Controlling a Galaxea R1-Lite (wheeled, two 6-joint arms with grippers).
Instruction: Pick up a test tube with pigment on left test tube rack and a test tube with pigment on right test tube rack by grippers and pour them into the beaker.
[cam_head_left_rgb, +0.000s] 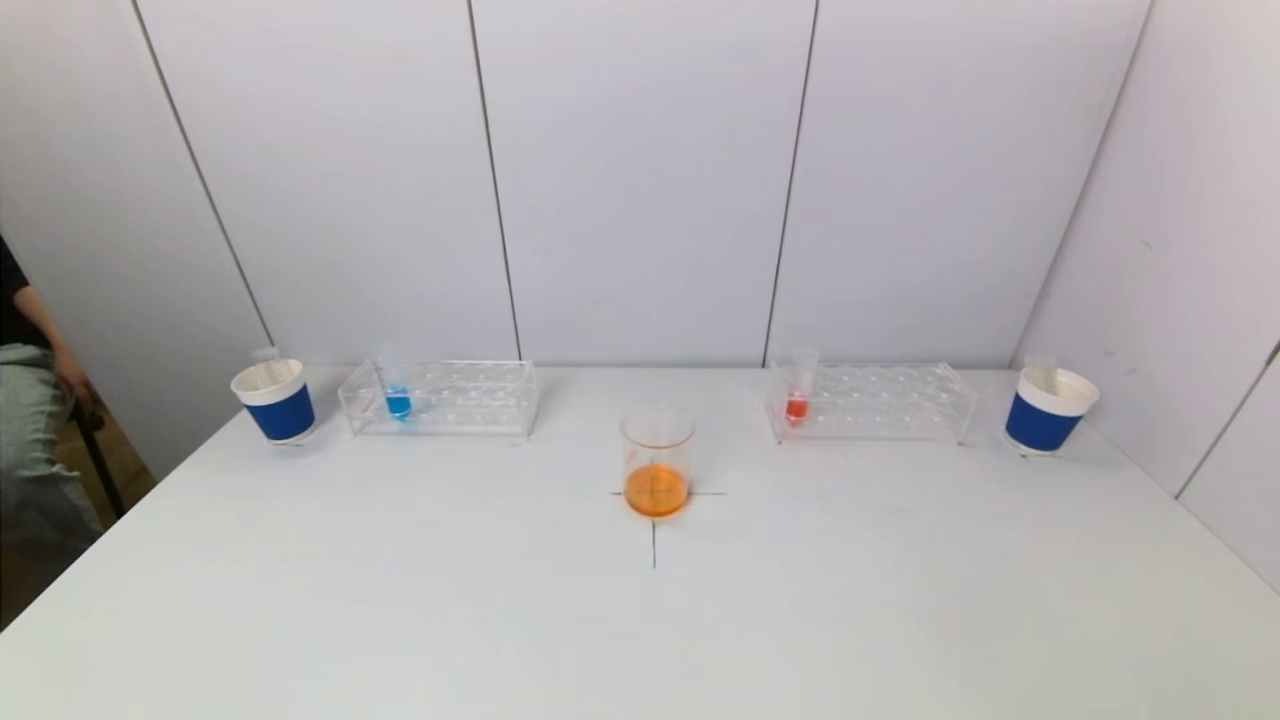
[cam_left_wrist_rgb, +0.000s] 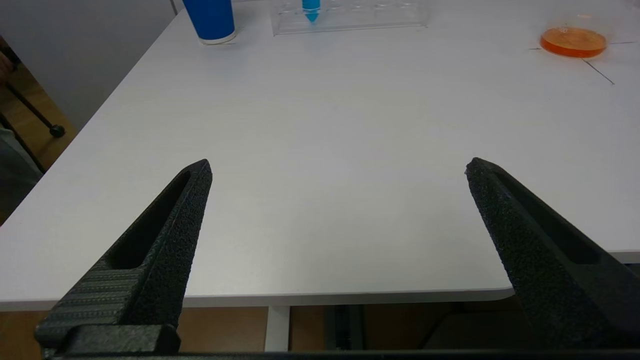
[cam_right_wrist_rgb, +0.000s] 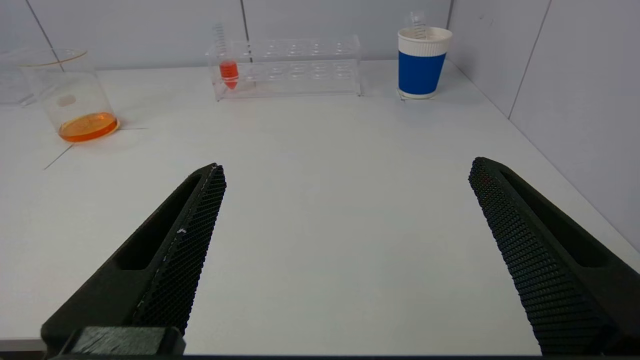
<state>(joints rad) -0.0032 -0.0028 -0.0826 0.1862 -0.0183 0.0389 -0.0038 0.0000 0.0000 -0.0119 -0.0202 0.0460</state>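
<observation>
A clear beaker (cam_head_left_rgb: 656, 460) with orange liquid stands at the table's middle on a black cross mark. The left clear rack (cam_head_left_rgb: 440, 398) holds a tube with blue pigment (cam_head_left_rgb: 397, 398) at its left end. The right clear rack (cam_head_left_rgb: 870, 402) holds a tube with red pigment (cam_head_left_rgb: 797, 400) at its left end. Neither arm shows in the head view. My left gripper (cam_left_wrist_rgb: 339, 167) is open over the near table edge, far from the blue tube (cam_left_wrist_rgb: 311, 9). My right gripper (cam_right_wrist_rgb: 346, 167) is open and empty above the near table, far from the red tube (cam_right_wrist_rgb: 228, 70) and beaker (cam_right_wrist_rgb: 70, 95).
A blue and white paper cup (cam_head_left_rgb: 276, 400) with an empty tube stands left of the left rack. A matching cup (cam_head_left_rgb: 1046, 408) stands right of the right rack, close to the side wall. A person (cam_head_left_rgb: 30, 400) sits beyond the table's left edge.
</observation>
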